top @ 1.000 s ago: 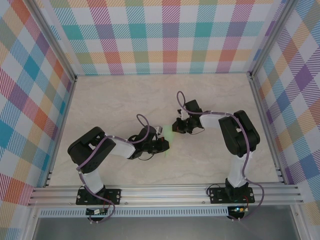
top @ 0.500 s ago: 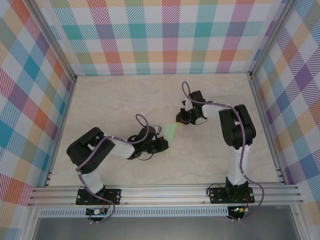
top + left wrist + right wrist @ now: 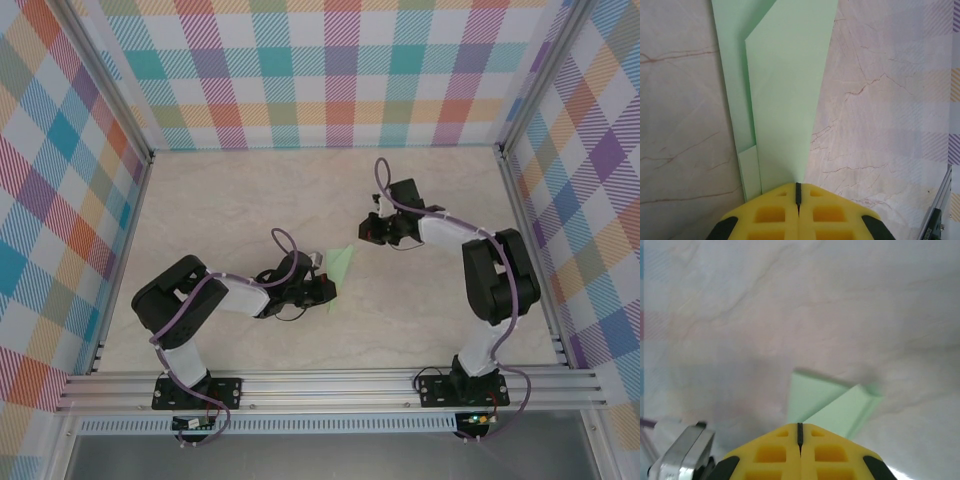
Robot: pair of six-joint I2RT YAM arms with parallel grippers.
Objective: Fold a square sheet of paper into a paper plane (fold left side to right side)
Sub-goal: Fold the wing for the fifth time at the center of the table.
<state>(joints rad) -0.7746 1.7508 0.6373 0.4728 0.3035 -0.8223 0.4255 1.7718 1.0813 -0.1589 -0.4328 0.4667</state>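
— Setting first, please.

— Pale marbled tabletop [image 3: 220, 200], boxed in on three sides by checked panels [image 3: 330, 70]. From overhead, the paper plane [image 3: 343, 264] lies about mid-table, a small green wedge. The left gripper [image 3: 328, 289] is at its near end, touching it. The right gripper [image 3: 368, 234] stands near its far end, apart from it.

— And the left wrist?

— Detail the overhead view cannot give. The yellow fingers [image 3: 770, 215] are pressed together, with the paper's narrow end running beneath them. I judge them to be pressing down on it. The paper widens away from the fingers, with one long crease, a second layer along its left edge and a small tab near the tip.

— Right wrist?

— Fingers [image 3: 830, 455] together, with nothing between them that I can see. Beyond them lies the paper's wide end. One flap there appears to sit a little proud of the tabletop, with a shadow beside it. The left wrist view cuts that end off.

— Progress?

— My assessment: well past the flat square. Several folds are in and the shape is a narrow taper. Whether the left-to-right fold is fully pressed I cannot tell; the proud flap suggests some flattening is left. Wings, if intended, are not yet apparent.
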